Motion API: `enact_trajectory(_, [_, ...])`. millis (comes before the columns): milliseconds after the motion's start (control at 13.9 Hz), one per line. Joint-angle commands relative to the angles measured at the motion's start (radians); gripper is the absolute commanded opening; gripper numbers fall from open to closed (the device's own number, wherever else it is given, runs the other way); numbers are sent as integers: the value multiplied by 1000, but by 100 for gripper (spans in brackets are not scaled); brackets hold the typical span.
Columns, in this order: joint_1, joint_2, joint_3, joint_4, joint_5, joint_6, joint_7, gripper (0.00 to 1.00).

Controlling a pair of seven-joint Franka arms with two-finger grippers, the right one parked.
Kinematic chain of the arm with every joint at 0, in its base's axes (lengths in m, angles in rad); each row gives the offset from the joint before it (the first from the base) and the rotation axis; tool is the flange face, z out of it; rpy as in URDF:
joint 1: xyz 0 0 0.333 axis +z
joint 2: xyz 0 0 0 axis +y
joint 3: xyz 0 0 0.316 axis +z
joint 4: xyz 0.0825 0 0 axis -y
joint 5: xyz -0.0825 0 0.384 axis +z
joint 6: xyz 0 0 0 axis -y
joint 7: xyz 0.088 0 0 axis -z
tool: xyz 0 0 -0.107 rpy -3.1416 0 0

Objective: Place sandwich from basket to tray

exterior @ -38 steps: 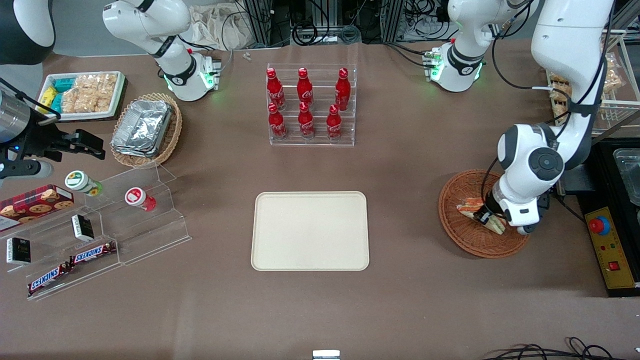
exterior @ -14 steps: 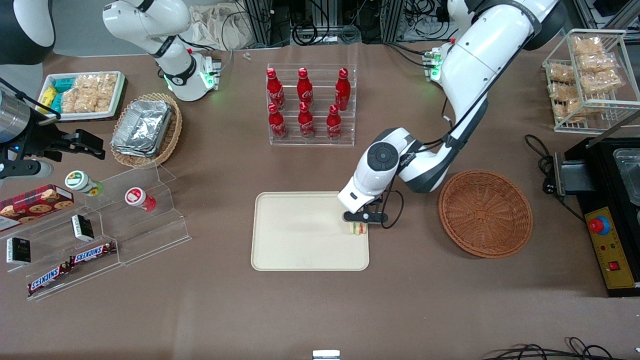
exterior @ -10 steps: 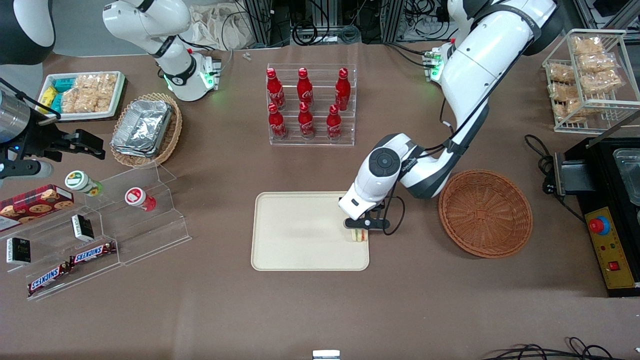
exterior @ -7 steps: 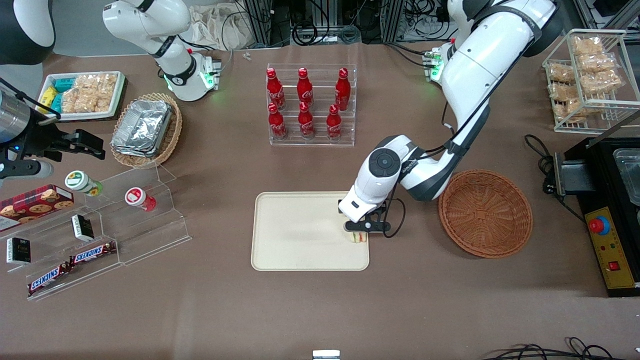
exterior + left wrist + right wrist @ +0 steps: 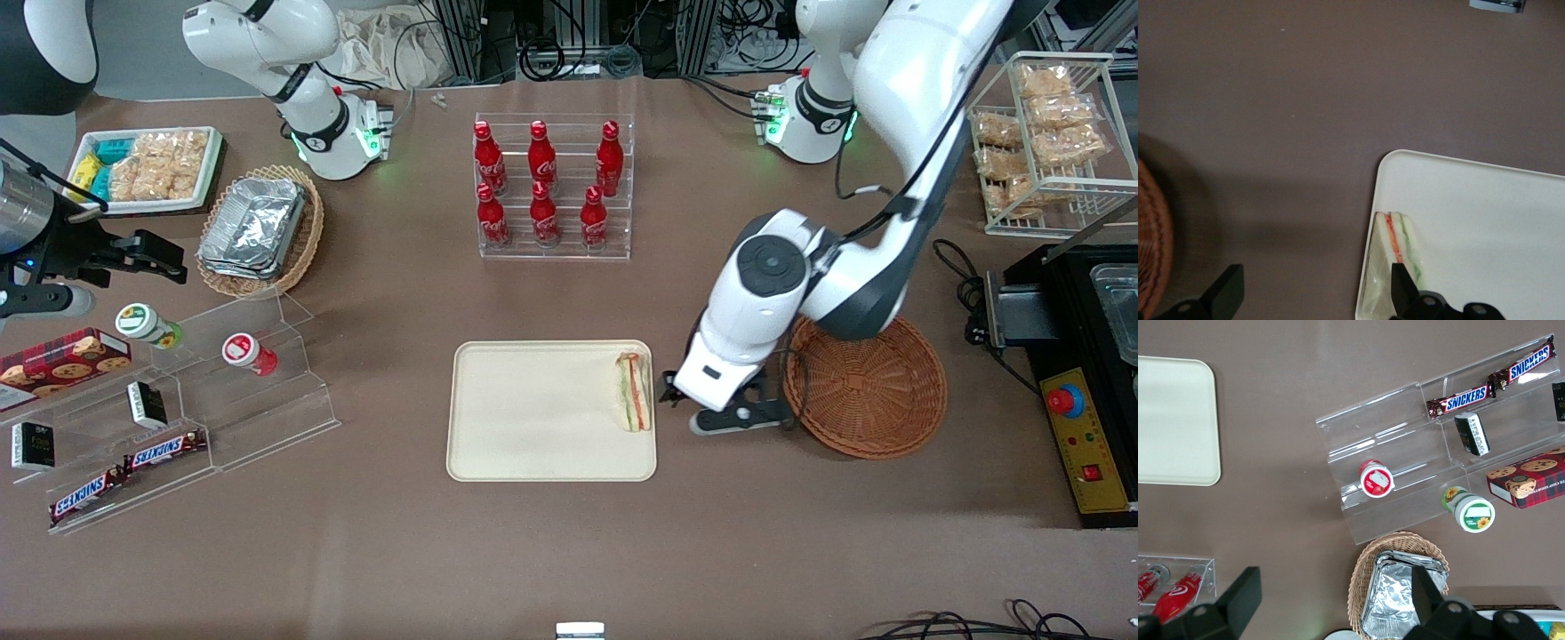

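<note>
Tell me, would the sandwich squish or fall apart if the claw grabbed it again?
Probably squishy: the sandwich is soft white bread. Its layers might slide apart. The open claw hangs beside the tray.

You've got the sandwich [image 5: 631, 392] lying on the tray [image 5: 533, 418], right at the rim edge nearest the basket [image 5: 867, 391]; white wedge w/ orange-red and green filling stripes, long axis running toward the front camera. Tray is flat, cream-beige, rounded corners, mid-worktop. Basket is round, reddish-brown wicker, w/ nothing visible inside. Gripper [image 5: 725, 404] hangs over bare worktop between tray and basket, fingers spread apart, holding nothing.
</note>
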Motion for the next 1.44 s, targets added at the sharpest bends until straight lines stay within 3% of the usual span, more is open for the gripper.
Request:
enact_trajectory(0, [36, -94, -9, -14, -52, -108, 33, 99])
enact_trajectory(289, [101, -134, 1, 176, -205, -489, 290, 99])
enact_trajectory(433, [90, -155, 106, 239, -225, -663, 392, 99])
enact_trajectory(577, [79, -247, 235, 224, -301, -712, 535, 99])
enact_trajectory(794, [32, -338, 436, 185, -322, -798, 726, 99])
enact_trajectory(866, [26, -383, 483, 147, -358, -797, 757, 99])
enact_trajectory(1082, [26, -540, 510, -37, -375, -751, 774, 100])
enact_trajectory(1371, [24, -507, 502, 8, -372, -752, 757, 100])
